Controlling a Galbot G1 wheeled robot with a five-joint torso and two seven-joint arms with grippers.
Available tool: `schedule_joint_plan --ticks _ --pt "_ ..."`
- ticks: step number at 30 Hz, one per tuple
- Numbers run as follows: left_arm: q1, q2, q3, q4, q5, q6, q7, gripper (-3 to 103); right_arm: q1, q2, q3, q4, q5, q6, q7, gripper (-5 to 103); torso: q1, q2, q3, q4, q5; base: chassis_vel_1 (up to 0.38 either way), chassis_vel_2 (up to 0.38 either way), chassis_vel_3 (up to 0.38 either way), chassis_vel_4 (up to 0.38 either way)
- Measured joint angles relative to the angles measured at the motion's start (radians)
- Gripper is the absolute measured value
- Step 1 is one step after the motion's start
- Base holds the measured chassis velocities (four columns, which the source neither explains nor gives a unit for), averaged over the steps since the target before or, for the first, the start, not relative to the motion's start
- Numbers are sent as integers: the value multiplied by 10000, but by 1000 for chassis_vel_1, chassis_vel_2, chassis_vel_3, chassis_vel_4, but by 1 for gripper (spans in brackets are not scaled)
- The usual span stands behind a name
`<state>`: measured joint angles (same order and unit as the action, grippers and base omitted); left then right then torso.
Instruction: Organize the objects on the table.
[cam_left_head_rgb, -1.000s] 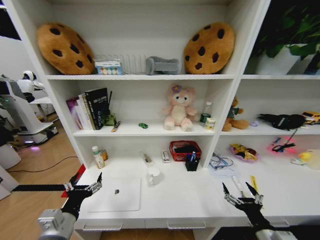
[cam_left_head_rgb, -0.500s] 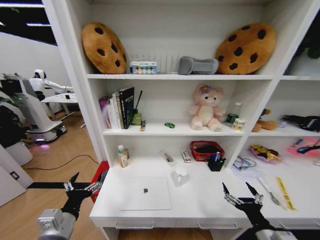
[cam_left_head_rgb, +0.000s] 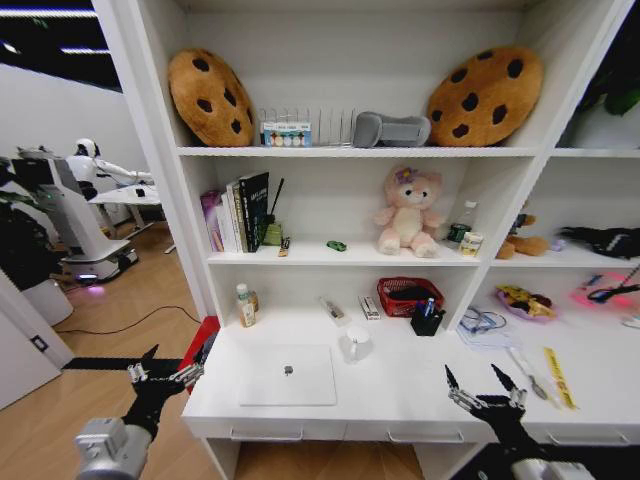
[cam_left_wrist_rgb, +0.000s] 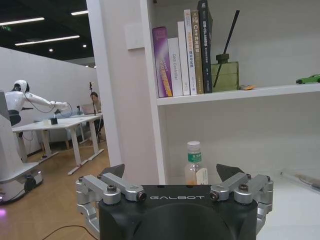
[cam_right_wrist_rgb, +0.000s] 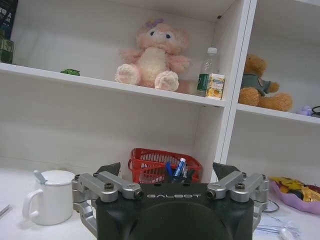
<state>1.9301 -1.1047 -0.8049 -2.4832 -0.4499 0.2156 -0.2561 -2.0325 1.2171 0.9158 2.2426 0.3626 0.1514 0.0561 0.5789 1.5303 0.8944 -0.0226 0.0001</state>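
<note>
The silver laptop (cam_left_head_rgb: 288, 375) lies closed and flat on the white desk (cam_left_head_rgb: 400, 395), near its left end, beside a white mug (cam_left_head_rgb: 355, 344). A tiny green toy car (cam_left_head_rgb: 336, 245) sits on the shelf above, left of the pink plush bear (cam_left_head_rgb: 406, 212) (what looks like a blue pen stands in a black holder (cam_left_head_rgb: 428, 320)). The left end effector (cam_left_head_rgb: 163, 371) hovers off the desk's left edge, fingers spread and empty; the right end effector (cam_left_head_rgb: 485, 392), equally spread, hangs over the front edge.
</note>
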Motion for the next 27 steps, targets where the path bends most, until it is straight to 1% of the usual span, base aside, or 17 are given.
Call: schedule_joint_plan --ticks 1,4,6,8,9,11,15,18,19,20,21,22,23,25,27 --pt "0 0 0 0 0 0 0 100 0 0 0 0 0 0 0 100 1 -1 1 0 -5 237 -227 -217 258" --pt "0 0 0 0 0 0 -1 100 0 0 0 0 0 0 0 100 2 -1 1 1 2 243 -254 -247 263" --pt "0 0 0 0 -1 -1 -1 100 0 0 0 0 0 0 0 100 3 -1 1 0 -4 246 -285 -271 294" --pt "0 0 -1 0 0 0 -4 100 0 0 0 0 0 0 0 100 1 -1 0 0 1 269 -295 -304 300" --pt "0 0 0 0 0 0 -3 100 -1 0 0 0 0 0 0 100 2 -1 1 0 -3 336 -303 -315 336" --pt "0 0 0 1 0 0 -2 100 0 0 0 0 0 0 0 100 4 -3 2 1 2 336 -329 -333 336" --pt "0 0 -1 1 0 0 -2 100 -1 0 0 -1 0 0 0 100 -2 0 0 1 -3 346 -358 -378 354" --pt "2 -1 0 0 0 0 -2 100 -3 1 0 -1 0 0 0 100 -9 6 -3 -1 1 333 -310 -328 329" --pt "4 -1 -1 0 1 0 -4 100 -2 1 -1 -1 0 0 0 100 -12 9 -5 8 1 156 -184 -253 203" --pt "4 -1 -1 0 1 0 -4 100 -2 1 -1 -1 0 0 0 100 -12 9 -5 8 1 156 -184 -253 203" --pt "4 -1 -1 0 0 0 -6 100 -2 1 0 0 0 0 0 100 -11 8 -4 8 -7 156 -25 -233 203" --pt "3 -1 -1 1 0 0 -6 100 -4 1 -1 0 0 0 0 100 -10 5 -2 2 -8 80 -25 -106 109" --pt "3 -1 -1 1 0 0 -6 100 -4 1 -1 0 0 0 0 100 -10 5 -2 2 -8 80 -25 -106 109" --pt "0 0 -1 0 0 0 -3 100 -6 1 0 -2 0 0 1 100 -9 4 -2 -6 4 -39 -38 -74 60" --pt "-2 0 0 0 0 0 -1 100 -6 1 1 -1 0 0 1 100 -1 -1 1 -6 -1 -82 -61 63 -7"
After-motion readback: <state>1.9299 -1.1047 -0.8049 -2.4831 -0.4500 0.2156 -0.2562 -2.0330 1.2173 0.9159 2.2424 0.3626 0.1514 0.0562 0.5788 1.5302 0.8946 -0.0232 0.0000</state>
